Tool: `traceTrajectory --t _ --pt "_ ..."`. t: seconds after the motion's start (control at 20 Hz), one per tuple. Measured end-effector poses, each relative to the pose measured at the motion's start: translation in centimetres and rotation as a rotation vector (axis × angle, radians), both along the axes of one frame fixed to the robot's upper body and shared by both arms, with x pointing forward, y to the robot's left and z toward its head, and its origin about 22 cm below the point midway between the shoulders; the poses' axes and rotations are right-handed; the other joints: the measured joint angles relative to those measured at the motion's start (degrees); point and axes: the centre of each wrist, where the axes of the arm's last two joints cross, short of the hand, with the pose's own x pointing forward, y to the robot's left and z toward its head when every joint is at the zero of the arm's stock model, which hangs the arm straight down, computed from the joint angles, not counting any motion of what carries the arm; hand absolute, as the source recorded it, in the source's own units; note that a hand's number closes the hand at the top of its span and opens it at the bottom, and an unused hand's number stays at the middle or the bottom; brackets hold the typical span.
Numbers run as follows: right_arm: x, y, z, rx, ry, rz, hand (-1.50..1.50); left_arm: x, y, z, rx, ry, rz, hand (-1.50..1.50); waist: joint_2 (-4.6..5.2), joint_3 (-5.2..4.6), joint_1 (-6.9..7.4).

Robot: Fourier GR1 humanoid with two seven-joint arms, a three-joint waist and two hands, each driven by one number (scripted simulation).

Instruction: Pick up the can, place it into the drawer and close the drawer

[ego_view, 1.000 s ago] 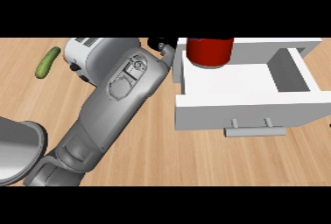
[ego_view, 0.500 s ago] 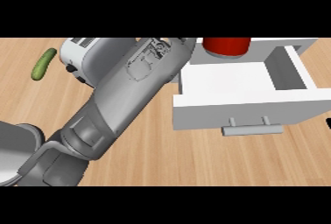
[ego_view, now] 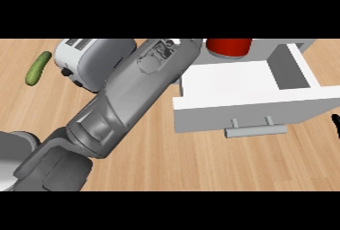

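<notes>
The red can [ego_view: 229, 47] shows at the top edge, over the back left part of the open white drawer [ego_view: 292, 106]; its top is cut off by the edge. My left forearm [ego_view: 136, 92] runs from the lower left up to the can's left side. Its wrist ends at the top edge and the left hand itself is out of sight. Whether the can is held or standing cannot be seen. The drawer is pulled out toward me, its grey handle [ego_view: 256, 130] facing front. Only a black sliver of my right hand [ego_view: 336, 124] shows at the right edge.
A white toaster [ego_view: 83, 58] stands at the back left, partly behind my left arm. A green cucumber [ego_view: 38, 68] lies left of it on the wooden counter [ego_view: 199, 161]. A grey rounded shape [ego_view: 12, 155] sits at the lower left edge.
My left arm has swung right and farther back. The can moved with it, from the drawer's left wall to over the drawer's back, and the hand's fingers slid out of view.
</notes>
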Motion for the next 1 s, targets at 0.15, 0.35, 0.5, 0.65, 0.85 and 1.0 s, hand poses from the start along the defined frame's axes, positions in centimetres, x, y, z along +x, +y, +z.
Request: traceTrajectory --t 0.15,0.35,0.5,0.65,0.85,1.0 --pt "0.5 -0.3 -0.2 0.003 0.000 0.005 -1.50 0.1 -0.1 -0.5 0.019 -0.004 0.003 1.50 0.05 0.01 -0.36" --pt "1.2 0.1 0.2 -0.004 -0.005 0.010 -1.50 0.2 0.1 -1.8 0.044 -0.023 0.041 1.50 0.22 0.02 -1.12" --pt "1.1 0.2 0.2 -0.008 -0.009 0.015 -1.50 0.4 0.2 -2.3 0.059 -0.030 0.047 1.50 0.31 0.02 -1.44" --pt "1.4 0.2 0.2 -0.008 -0.016 0.016 -1.50 0.5 0.4 -3.1 0.078 -0.029 0.058 1.50 0.41 0.03 -1.76" --pt "1.7 0.5 0.2 -0.005 -0.027 0.022 -1.50 0.5 0.9 -4.8 0.113 -0.049 0.072 1.50 0.58 0.04 -2.25" --pt "1.8 0.7 0.6 -0.006 -0.028 0.028 -1.50 0.6 1.0 -5.2 0.133 -0.056 0.090 -1.50 0.69 0.03 -2.61"
